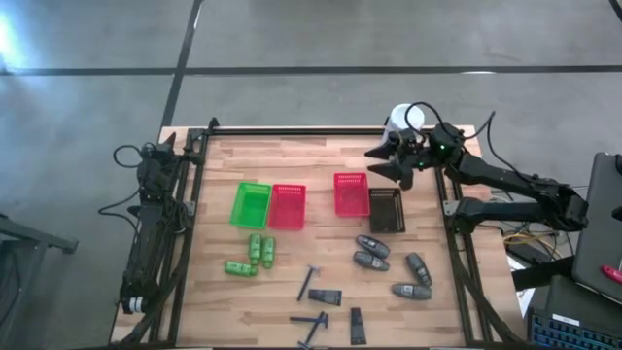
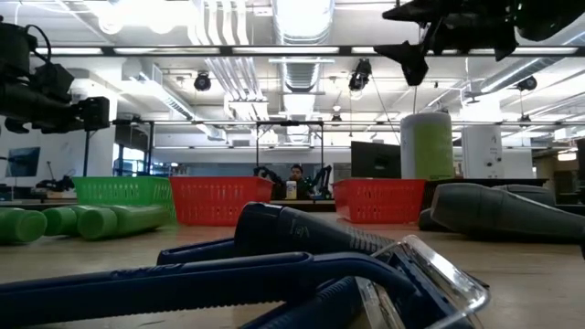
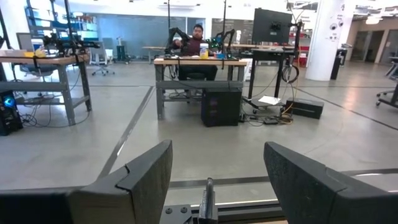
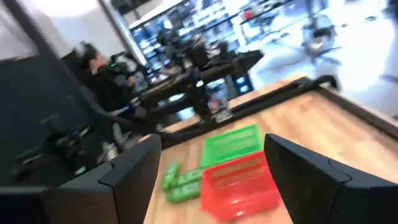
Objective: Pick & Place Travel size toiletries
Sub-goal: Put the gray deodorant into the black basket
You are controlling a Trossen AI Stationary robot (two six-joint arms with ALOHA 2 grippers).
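The toiletries lie on the near half of the wooden table. Three green bottles (image 1: 257, 256) are on the left, several dark grey rounded containers (image 1: 391, 266) on the right, and thin black T-shaped sticks (image 1: 310, 283) and dark wedge tubes (image 1: 327, 297) between them. My right gripper (image 1: 385, 162) hangs open in the air near the far edge, above the right red basket (image 1: 351, 192), and touches nothing. In the right wrist view it (image 4: 211, 158) looks toward the green basket (image 4: 233, 144) and the bottles (image 4: 177, 180). My left gripper (image 3: 217, 180) is open and parked at the table's left side.
A green basket (image 1: 251, 204), two red baskets (image 1: 287, 206) and a black basket (image 1: 386, 210) stand in a row across the table's middle. A tall pale green canister with a white cap (image 1: 406, 121) stands at the far right corner. A person sits at a desk (image 3: 198, 43) in the room behind.
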